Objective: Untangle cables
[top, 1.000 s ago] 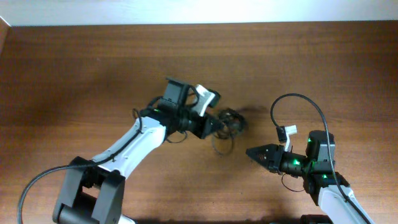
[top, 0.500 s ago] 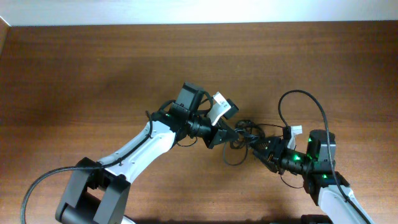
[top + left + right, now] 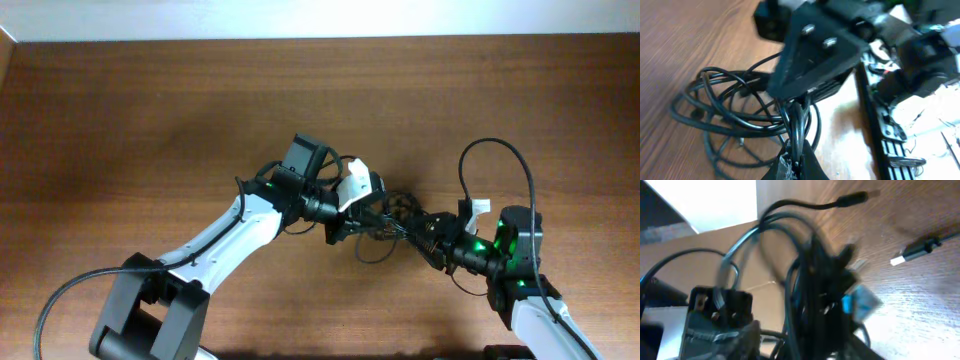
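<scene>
- Overhead: fixed high above the cables (image 3: 385,215), looking straight down on the table (image 3: 150,100).
- Left wrist: close to the cables (image 3: 730,107), looking low across them from their left.
- Right wrist: hard against the cables (image 3: 810,280), blurred, from their right.
- All three views share the cables.

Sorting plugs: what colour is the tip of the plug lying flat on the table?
Silvery white, on a black plug; clearest in the right wrist view.

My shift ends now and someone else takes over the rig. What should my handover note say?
The left end effector is shut on a few strands of the cables.
The right end effector is in the tangle from the other side. Its view is blurred, so its grip is unclear.
The cables form one knotted bundle between the two, with loops hanging in the air. A silver-tipped plug lies free.
Done: bundle grasped.
Left: separate the strands; none is free yet.
</scene>
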Controlling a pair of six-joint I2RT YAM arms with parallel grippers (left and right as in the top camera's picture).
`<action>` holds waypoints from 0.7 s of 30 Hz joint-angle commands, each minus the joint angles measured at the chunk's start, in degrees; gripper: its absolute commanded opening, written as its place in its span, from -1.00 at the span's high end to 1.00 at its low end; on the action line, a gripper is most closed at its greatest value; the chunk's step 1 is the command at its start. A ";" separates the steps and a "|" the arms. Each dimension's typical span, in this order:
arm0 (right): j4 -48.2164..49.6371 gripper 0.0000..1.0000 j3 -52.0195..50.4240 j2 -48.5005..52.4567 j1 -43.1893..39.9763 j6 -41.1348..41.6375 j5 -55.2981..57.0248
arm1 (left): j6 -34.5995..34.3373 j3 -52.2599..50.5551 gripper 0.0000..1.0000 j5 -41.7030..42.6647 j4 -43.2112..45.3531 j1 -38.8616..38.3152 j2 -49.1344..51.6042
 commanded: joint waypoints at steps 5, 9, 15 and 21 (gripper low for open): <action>0.07 0.91 0.28 2.93 -0.15 -5.35 -2.40 | 2.36 -0.11 1.00 0.79 0.42 0.07 -1.07; 1.51 0.92 0.28 2.93 -0.17 -18.05 -10.08 | -14.78 -0.11 1.00 -18.73 2.54 0.04 -1.07; 32.68 0.91 0.28 2.93 -0.15 -19.17 -22.18 | -22.82 -0.13 0.84 -26.60 0.66 -0.46 -1.07; 32.50 0.91 0.28 2.93 -0.17 -19.41 -25.51 | -42.64 -0.11 1.00 -46.93 0.35 1.60 -1.07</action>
